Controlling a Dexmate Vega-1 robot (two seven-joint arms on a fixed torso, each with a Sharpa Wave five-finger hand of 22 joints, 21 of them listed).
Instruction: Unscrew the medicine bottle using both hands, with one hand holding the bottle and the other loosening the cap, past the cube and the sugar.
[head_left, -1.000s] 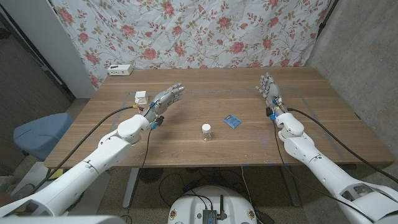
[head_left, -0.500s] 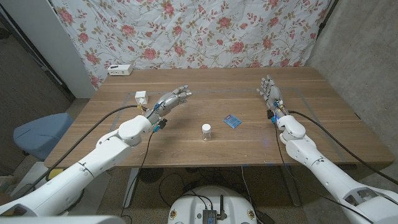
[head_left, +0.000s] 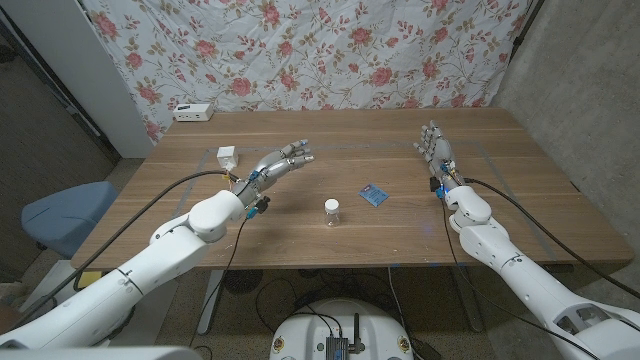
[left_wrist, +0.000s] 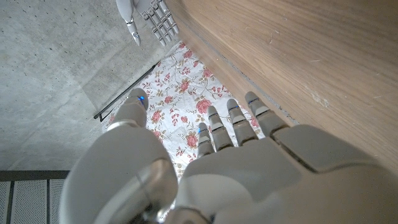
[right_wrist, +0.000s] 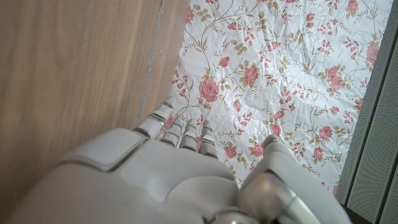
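Rose-print cloth hangs behind our wooden table (head_left: 330, 240). Near the front-middle stands the medicine bottle (head_left: 331, 211): small, upright, pale body w/ white cap on, untouched. Blue sugar packet (head_left: 373, 194) lies just to its right; white cube (head_left: 227, 156) sits well apart, by our left hand (head_left: 280, 162). That hand is over the table, fingers spread, holding nothing. Right hand (head_left: 435, 145) is likewise empty, fingers extended & apart.

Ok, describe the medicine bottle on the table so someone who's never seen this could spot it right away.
Start at the wooden table in front of the flowered curtain and look to its middle, nearer the front edge. The medicine bottle stands there upright, between the two arms. It is small, pale and round with a white cap, unlike the flat blue packet just beside it.
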